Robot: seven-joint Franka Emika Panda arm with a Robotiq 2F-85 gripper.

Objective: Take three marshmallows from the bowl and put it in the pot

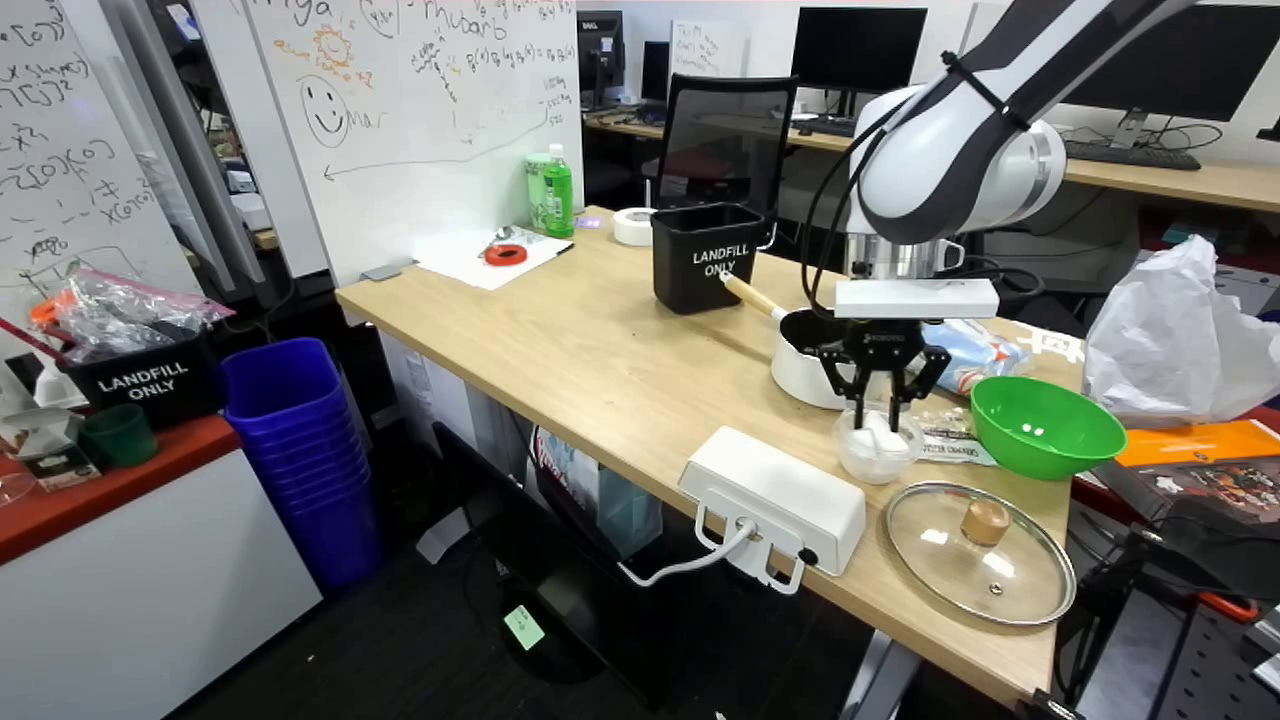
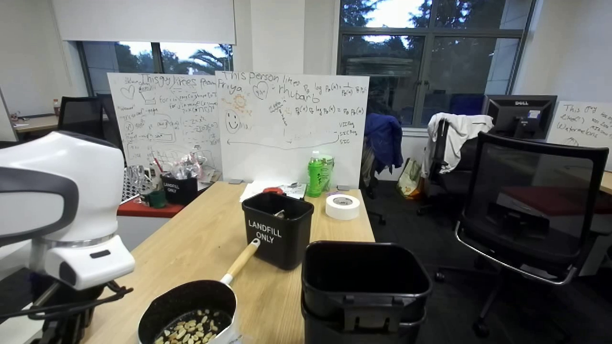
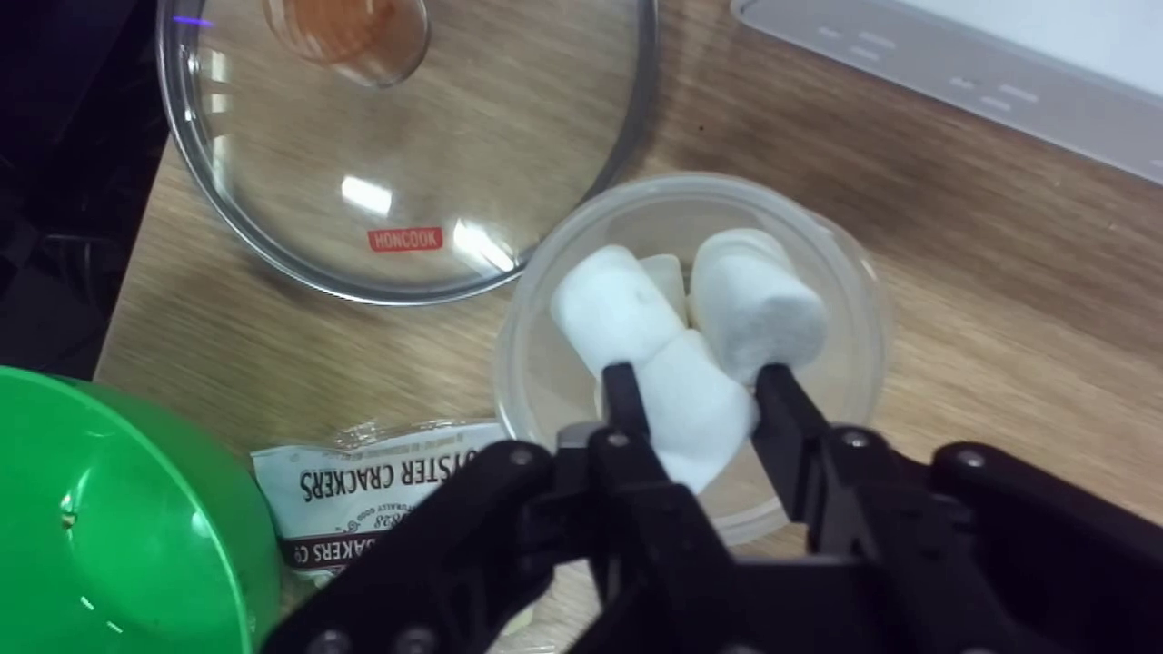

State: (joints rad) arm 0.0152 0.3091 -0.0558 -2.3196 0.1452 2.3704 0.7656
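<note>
The clear bowl (image 1: 868,467) of white marshmallows stands on the table below my gripper (image 1: 876,424). In the wrist view my gripper (image 3: 697,372) has its fingers down in the bowl (image 3: 550,389), one on each side of a marshmallow (image 3: 695,413), and both fingers seem to touch it. Other marshmallows, including one upper left (image 3: 611,300) and one upper right (image 3: 759,300), lie in the bowl. The white pot (image 1: 800,376) stands behind the gripper. Its dark inside (image 2: 179,301) holds pale pieces in an exterior view, where my fingertips are out of view.
A green bowl (image 1: 1045,425) and a glass lid (image 1: 950,560) lie near the clear bowl. An oyster crackers packet (image 3: 382,481) is beside it. A white box-shaped device (image 1: 775,490) sits at the table edge. A black bin (image 1: 690,262) stands by the pot handle (image 2: 243,260).
</note>
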